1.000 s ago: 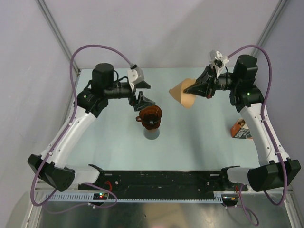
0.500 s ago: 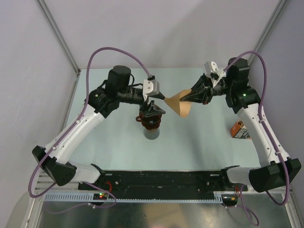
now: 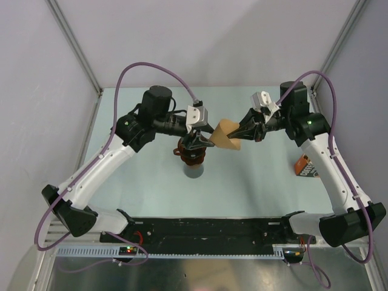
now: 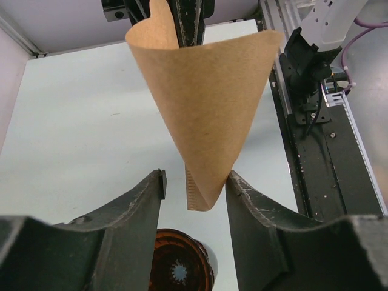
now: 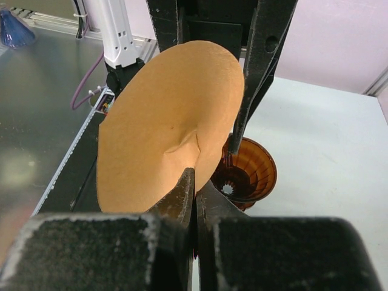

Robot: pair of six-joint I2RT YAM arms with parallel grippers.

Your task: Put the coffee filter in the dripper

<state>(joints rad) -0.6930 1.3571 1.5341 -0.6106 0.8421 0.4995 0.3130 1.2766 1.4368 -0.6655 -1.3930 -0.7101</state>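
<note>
The pale table point(image 3: 254, 182) bears a grey beaker point(image 3: 194, 172) and an orange bag point(image 3: 307, 165).

Quick count: one coffee filter point(image 3: 224, 134), one dripper point(image 3: 191, 159), one grey cup point(image 3: 194, 171) below it in the frame (mostly hidden, could be a beaker), one orange printed bag point(image 3: 307, 165) at the right edge, and two arms: left arm point(image 3: 100, 167), right arm point(image 3: 333, 174).

Coffee filter point(image 3: 225, 134) nearer dripper point(image 4: 180, 270), maybe above.

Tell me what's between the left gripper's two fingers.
The pointed tip of the coffee filter sits between the fingers of the left gripper, clearest in the left wrist view.
</note>
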